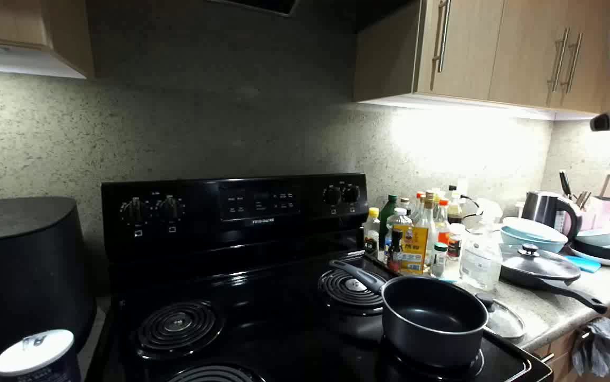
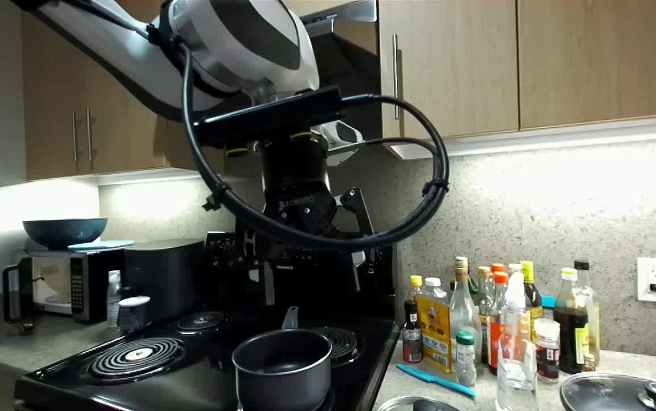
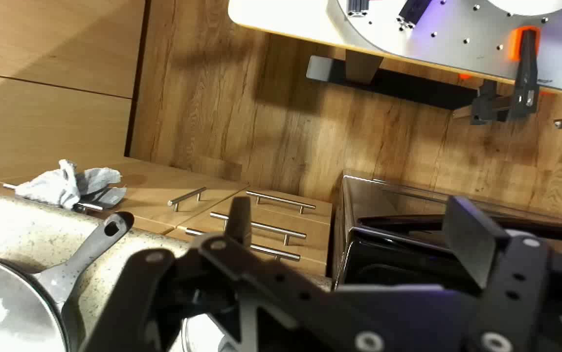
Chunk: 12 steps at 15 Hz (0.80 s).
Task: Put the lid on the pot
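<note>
The pot (image 1: 427,342) is a dark grey saucepan on the front burner by the counter, uncovered, its handle pointing to the stove's back. It also shows in an exterior view (image 2: 284,385). The lid (image 1: 507,321), clear glass with a dark knob and metal rim, lies on the counter beside the stove, partly hidden behind the pot. Only its far edge and knob show in an exterior view (image 2: 399,405), and a sliver in the wrist view (image 3: 201,332). My gripper (image 2: 313,288) hangs high above the stove, fingers spread and empty. Both fingers show wide apart in the wrist view (image 3: 351,220).
A frying pan with its own glass lid (image 1: 541,262) sits farther along the counter. A clear spray bottle (image 1: 480,262) and several bottles (image 2: 462,308) stand beside the stove. A teal knife (image 2: 436,381) lies before them. A big black appliance (image 1: 18,265) stands across the stove.
</note>
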### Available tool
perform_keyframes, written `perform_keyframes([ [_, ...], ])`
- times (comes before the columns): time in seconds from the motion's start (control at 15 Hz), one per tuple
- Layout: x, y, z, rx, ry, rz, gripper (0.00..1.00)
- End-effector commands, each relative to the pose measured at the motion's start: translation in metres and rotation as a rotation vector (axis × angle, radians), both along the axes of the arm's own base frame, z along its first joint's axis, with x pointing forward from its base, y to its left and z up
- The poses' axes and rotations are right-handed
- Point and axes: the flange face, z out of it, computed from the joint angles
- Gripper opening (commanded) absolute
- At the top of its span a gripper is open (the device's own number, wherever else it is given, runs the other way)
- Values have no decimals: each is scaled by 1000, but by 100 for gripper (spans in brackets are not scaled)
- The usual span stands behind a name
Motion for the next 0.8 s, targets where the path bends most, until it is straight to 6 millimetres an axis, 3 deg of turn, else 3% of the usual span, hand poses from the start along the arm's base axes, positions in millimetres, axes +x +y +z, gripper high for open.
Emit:
perform_keyframes([
  [0.0, 0, 0, 0, 0, 1, 0, 100],
  [0.53, 0, 0, 0, 0, 1, 0, 100],
  [0.73, 18, -1, 5, -5, -78, 6, 100],
])
